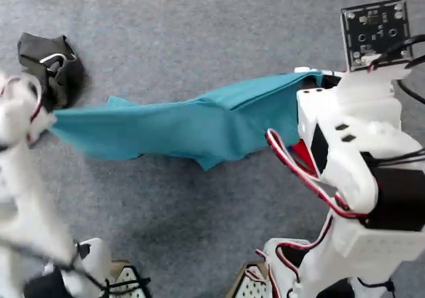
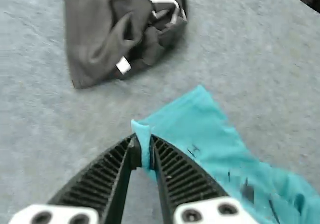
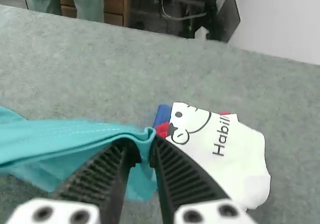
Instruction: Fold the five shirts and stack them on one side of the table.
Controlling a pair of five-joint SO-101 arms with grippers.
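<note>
Grey felt-like surface (image 1: 199,32) is lying beneath every item listed below, far left to far right.

Item 1, dark shirt (image 1: 52,66): is lying crumpled and unfolded in a heap at the far left. It is near the teal shirt's left end but apart from it.

Item 2, left gripper (image 2: 142,156): is pinching a small upright tuck at the teal shirt's left corner. Its jaws are nearly closed, with only the cloth between them.

Item 3, teal shirt (image 1: 192,125): is stretching between the two grippers above the middle of the surface. It is gathered lengthwise into a long band, and its lower edge is sagging to a point near the centre.
- Handling, as judged: light, thin and limp, lending no stiffness of its own and draping wherever it is not being supported.
- Risk: not fragile, but a shallow pinch is likely to be slipping once the cloth is under tension.
- Best hold: at corners or along a hem or seam, where the cloth is doubled.

Item 4, right gripper (image 3: 142,149): is clamping the teal shirt's right end, jaws drawn close on a fold of hem.

Item 5, white printed shirt (image 3: 220,154): is sitting folded at the far right, just beside the right gripper. It is resting over red and blue cloth (image 3: 161,124), and this pile is seemingly serving as the stack.
</note>
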